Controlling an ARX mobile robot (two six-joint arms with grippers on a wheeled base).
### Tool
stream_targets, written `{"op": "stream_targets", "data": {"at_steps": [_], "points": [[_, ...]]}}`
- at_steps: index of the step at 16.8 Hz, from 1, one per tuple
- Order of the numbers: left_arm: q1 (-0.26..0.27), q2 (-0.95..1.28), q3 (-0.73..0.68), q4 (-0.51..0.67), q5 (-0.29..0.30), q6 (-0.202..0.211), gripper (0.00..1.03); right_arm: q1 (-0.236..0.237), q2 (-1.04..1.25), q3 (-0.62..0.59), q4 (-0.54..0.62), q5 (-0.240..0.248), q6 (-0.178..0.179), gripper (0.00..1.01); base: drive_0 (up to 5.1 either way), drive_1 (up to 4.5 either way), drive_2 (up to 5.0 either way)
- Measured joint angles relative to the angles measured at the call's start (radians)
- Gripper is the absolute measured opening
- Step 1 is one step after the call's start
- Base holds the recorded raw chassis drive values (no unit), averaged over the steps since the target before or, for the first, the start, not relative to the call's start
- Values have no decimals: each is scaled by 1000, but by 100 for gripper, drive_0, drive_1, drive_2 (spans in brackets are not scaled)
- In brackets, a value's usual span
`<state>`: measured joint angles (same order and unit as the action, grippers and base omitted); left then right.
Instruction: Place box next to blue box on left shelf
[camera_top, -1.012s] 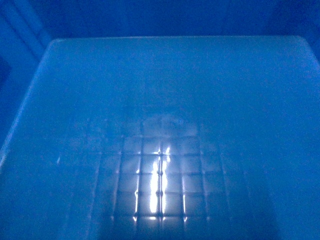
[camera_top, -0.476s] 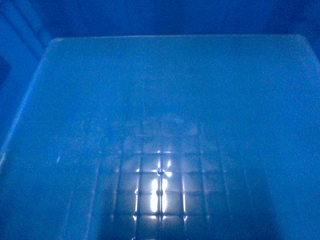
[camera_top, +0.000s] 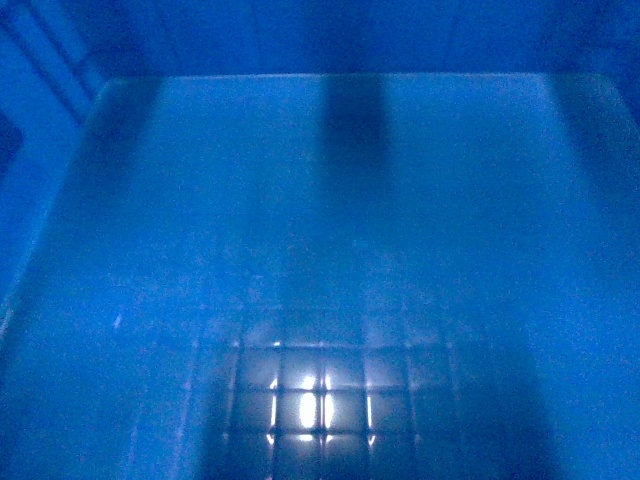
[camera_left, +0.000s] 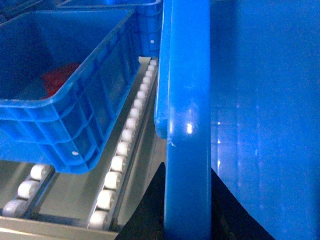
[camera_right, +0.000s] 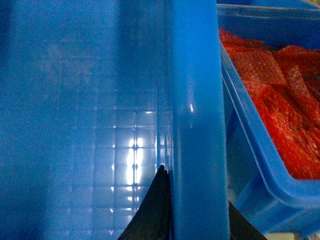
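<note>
Head: no room visible, only the glossy gridded floor of the box (camera_top: 320, 250), glare at 6 o'clock. Left wrist: roller shelf (camera_left: 125, 150) at 7 o'clock, neighbouring blue crate (camera_left: 60, 100) at 10; left pincer (camera_left: 187, 200) clenched on box rim for carrying. Right wrist: right pincer (camera_right: 192, 210) grasping opposite rim; crate of red items (camera_right: 280, 100) at 3.

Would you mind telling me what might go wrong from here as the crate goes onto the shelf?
The box sits close beside the neighbouring crate, so their rims could catch. On the other side, the crate of red material also leaves little room. Each gripper clamps only the rim, so a tilt or slip seems possible.
</note>
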<state>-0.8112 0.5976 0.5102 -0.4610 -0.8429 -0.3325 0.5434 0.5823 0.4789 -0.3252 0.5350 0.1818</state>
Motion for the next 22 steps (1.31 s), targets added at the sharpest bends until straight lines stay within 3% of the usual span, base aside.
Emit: {"op": "stream_targets", "data": {"at_steps": [22], "points": [[0,3,0,0,-1,0,10,0,5,0,2,0,0,9,0,0,0]]}}
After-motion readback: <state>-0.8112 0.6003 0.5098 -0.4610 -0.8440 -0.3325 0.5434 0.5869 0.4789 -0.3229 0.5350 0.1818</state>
